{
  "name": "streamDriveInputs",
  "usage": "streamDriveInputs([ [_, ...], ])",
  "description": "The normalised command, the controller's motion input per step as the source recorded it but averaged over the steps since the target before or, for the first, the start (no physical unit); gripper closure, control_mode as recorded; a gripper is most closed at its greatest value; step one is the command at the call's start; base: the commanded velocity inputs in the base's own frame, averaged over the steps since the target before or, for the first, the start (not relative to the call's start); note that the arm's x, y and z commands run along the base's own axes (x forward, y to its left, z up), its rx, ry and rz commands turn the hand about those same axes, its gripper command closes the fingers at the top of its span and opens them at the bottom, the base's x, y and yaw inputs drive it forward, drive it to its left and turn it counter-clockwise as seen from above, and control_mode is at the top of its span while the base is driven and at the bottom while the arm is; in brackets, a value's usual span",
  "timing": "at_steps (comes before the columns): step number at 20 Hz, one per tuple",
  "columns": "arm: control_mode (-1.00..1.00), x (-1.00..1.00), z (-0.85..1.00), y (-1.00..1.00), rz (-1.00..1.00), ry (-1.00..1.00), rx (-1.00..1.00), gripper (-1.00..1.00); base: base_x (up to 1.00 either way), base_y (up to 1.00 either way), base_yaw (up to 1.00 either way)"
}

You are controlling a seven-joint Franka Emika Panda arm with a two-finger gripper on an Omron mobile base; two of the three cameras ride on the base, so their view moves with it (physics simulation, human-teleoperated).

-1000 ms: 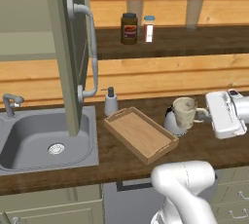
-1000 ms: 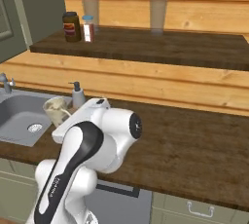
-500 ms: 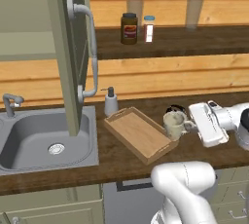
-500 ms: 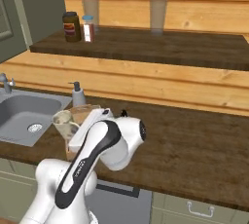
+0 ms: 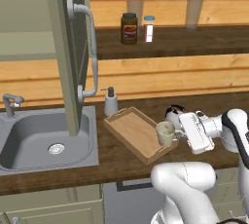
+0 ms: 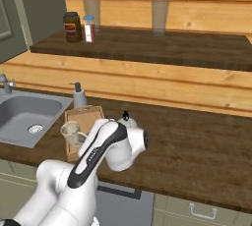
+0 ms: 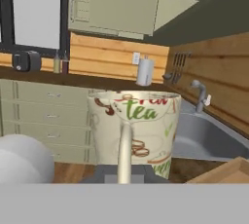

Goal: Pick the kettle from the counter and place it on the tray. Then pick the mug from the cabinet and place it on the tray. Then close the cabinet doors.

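My gripper (image 5: 179, 133) is shut on the side handle of the cream mug (image 5: 165, 134), which it holds upright over the right edge of the wooden tray (image 5: 130, 129). The hand view has the mug (image 7: 134, 128) close up, printed with "tea", and its handle runs down to my gripper (image 7: 124, 175). The silver kettle (image 5: 173, 113) stands on the counter just right of the tray, behind my hand, and is also in the right base view as the kettle (image 6: 126, 121). One olive cabinet door (image 5: 64, 47) stands open at the left.
A soap dispenser (image 5: 111, 102) stands behind the tray, and a grey sink (image 5: 29, 140) with a faucet (image 5: 10, 104) lies to its left. A dark jar (image 5: 129, 28) and a small bottle (image 5: 149, 28) sit on the wooden shelf. Dark counter stretches right of the kettle (image 6: 197, 141).
My arm has come down, lowering the mug from higher up toward the tray. The kettle and tray have stayed put.
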Motion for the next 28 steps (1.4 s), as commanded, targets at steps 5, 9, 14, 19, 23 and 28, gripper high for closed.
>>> streamDriveInputs([
  [5, -1.00, 0.63, -0.44, 0.00, 0.00, 0.00, 0.01, 1.00, 0.00, 0.00, 0.00],
  [9, -1.00, 0.57, -0.41, 0.00, 0.01, 0.00, 0.00, 1.00, 0.00, 0.00, 0.00],
  [14, -1.00, 0.45, -0.32, 0.00, 0.04, 0.01, 0.00, 1.00, 0.00, 0.00, 0.00],
  [19, -1.00, 0.42, -0.24, 0.00, 0.05, 0.03, 0.00, 1.00, 0.00, 0.00, 0.00],
  [23, -1.00, 0.37, -0.23, 0.00, 0.05, 0.02, 0.00, 1.00, 0.00, 0.00, 0.00],
  [28, -1.00, 0.22, -0.25, 0.00, 0.05, 0.00, 0.00, 1.00, 0.00, 0.00, 0.00],
])
